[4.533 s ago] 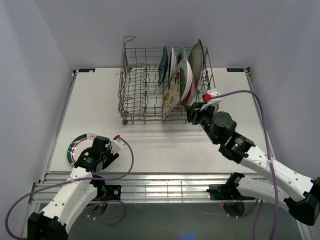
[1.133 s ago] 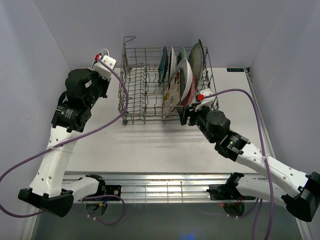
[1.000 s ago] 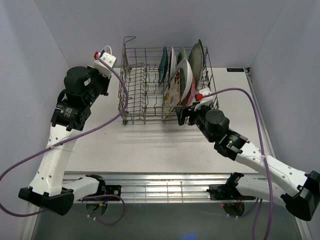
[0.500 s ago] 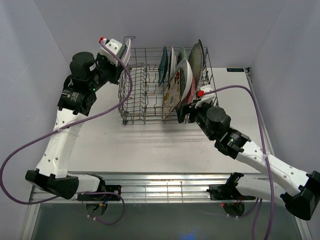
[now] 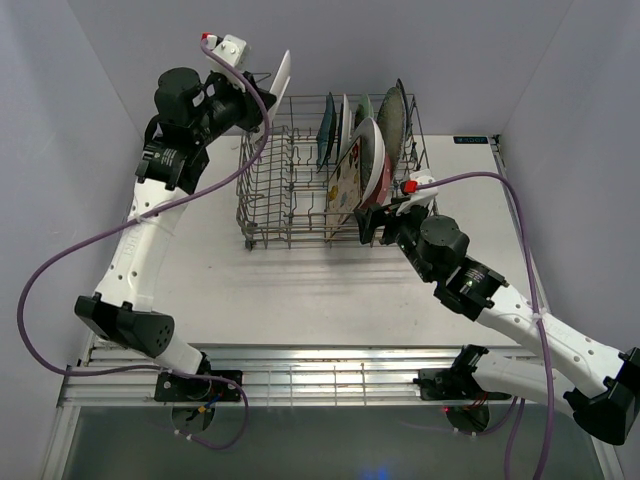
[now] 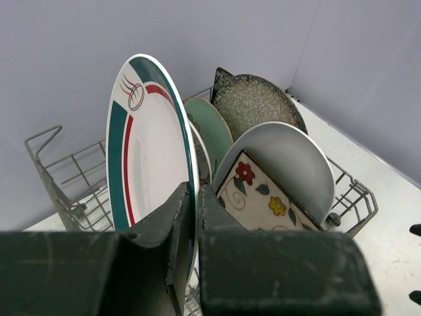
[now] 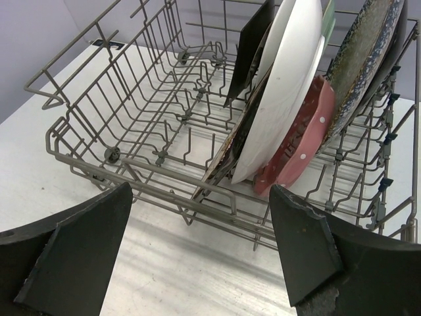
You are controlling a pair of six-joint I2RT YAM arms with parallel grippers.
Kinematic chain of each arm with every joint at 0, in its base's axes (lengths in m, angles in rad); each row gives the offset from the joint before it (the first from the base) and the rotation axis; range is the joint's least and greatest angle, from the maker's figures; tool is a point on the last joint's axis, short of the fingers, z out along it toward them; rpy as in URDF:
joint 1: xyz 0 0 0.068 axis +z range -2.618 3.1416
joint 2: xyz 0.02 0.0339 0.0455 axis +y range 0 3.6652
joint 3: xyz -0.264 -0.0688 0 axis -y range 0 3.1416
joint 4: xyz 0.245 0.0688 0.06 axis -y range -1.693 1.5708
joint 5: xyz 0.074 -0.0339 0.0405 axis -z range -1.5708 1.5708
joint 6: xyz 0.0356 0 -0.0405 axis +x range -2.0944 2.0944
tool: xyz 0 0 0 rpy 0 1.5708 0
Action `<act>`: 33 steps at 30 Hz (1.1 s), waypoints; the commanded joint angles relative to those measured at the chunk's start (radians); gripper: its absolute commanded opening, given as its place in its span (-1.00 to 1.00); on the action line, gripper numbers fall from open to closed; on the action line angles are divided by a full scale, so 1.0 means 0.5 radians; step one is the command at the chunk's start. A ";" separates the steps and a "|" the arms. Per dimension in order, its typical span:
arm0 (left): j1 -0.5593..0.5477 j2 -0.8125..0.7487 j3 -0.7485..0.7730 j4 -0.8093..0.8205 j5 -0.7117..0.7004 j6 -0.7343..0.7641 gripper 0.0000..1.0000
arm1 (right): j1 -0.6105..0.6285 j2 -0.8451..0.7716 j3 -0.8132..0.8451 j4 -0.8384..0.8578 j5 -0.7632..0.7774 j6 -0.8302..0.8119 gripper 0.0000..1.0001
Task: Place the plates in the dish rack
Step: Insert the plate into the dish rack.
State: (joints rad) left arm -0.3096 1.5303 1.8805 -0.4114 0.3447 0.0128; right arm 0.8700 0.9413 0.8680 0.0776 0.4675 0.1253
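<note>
Right fingers [image 7: 66, 257] are gaping wide, empty, just before the rack [image 5: 290, 238]. Beyond them, plates [image 5: 365, 150] are standing in its right half. Farthest back, the left gripper [image 5: 258, 100] is pinching the striped plate [image 5: 281, 78] by its rim above the back-left corner. It should be going down edge-on, upright, between free tines. Seconds earlier this plate was lying on the table [image 5: 300, 290], near left.

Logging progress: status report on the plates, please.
Left pincer shut on striped plate, held over dish rack left end. Right pincer open, near rack front. Nothing blocking.
</note>
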 commanded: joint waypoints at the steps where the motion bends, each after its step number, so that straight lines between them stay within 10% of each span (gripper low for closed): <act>1: 0.002 0.074 0.196 0.212 0.044 -0.120 -1.00 | -0.007 -0.054 0.031 0.102 0.050 0.019 0.80; 33: 0.006 0.695 0.231 0.865 -0.149 -0.912 -1.00 | -0.007 -0.045 0.028 0.173 0.059 -0.005 0.80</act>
State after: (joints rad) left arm -0.3096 1.8912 2.0064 -0.1043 0.2909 -0.3859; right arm 0.8700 0.9184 0.8677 0.1097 0.4767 0.1246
